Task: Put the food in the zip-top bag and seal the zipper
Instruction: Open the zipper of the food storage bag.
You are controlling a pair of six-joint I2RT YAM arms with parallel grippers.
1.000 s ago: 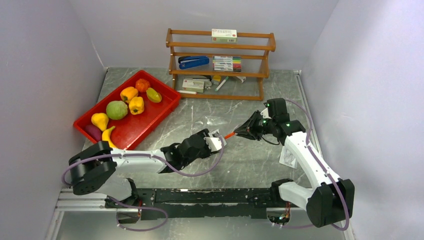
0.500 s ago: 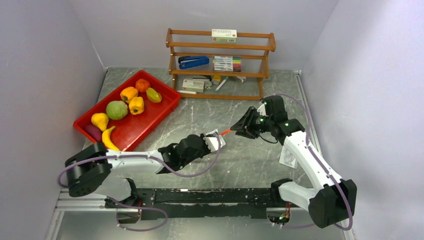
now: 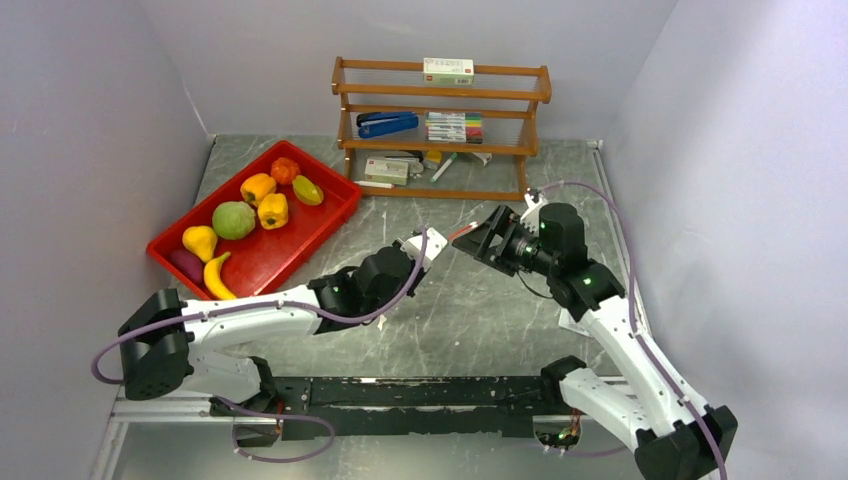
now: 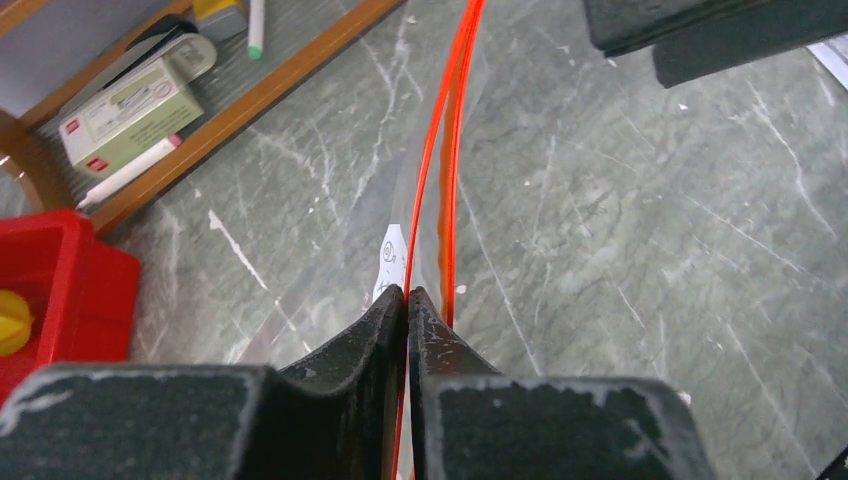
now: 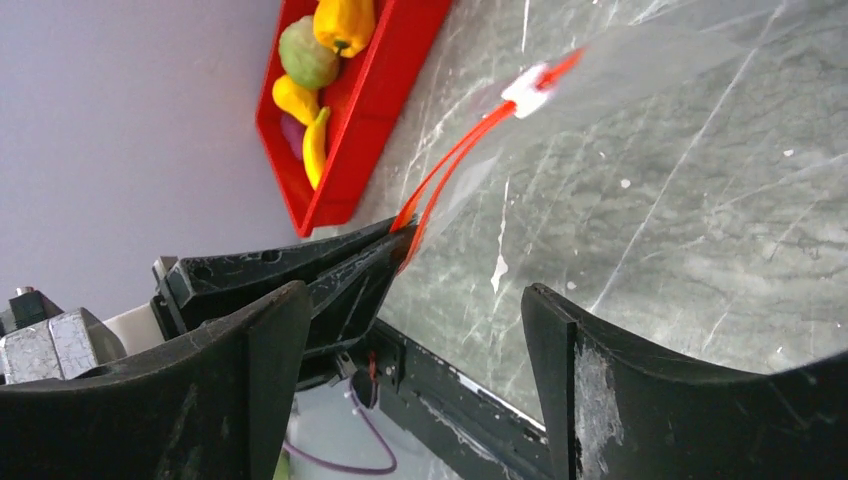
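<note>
My left gripper point(image 3: 428, 243) point(image 4: 407, 292) is shut on the red-orange zipper point(image 4: 448, 140) point(image 3: 461, 233) of the clear zip-top bag point(image 4: 392, 255), holding it off the table. The strip runs away from the jaws toward my right gripper point(image 3: 487, 237) point(image 5: 413, 295). That gripper stands open just beyond the strip's end, with nothing between its fingers. The right wrist view shows the zipper point(image 5: 447, 165), its white slider point(image 5: 526, 90) and the bag film point(image 5: 650, 70). The food lies in the red tray point(image 3: 332, 213): yellow-orange peppers point(image 3: 258, 187), a green fruit point(image 3: 233, 219), a pear point(image 3: 199, 241) and a banana point(image 3: 215, 272).
A wooden shelf rack point(image 3: 440, 92) stands at the back of the table with a blue stapler point(image 3: 387, 122), pens and small boxes on it. Grey walls close in the left, back and right sides. The arm bases and a black rail point(image 3: 420, 392) run along the near edge.
The right gripper has opened, let go of the zipper end and drawn back. The left gripper has shut on the strip and lifted it up and toward the back.
</note>
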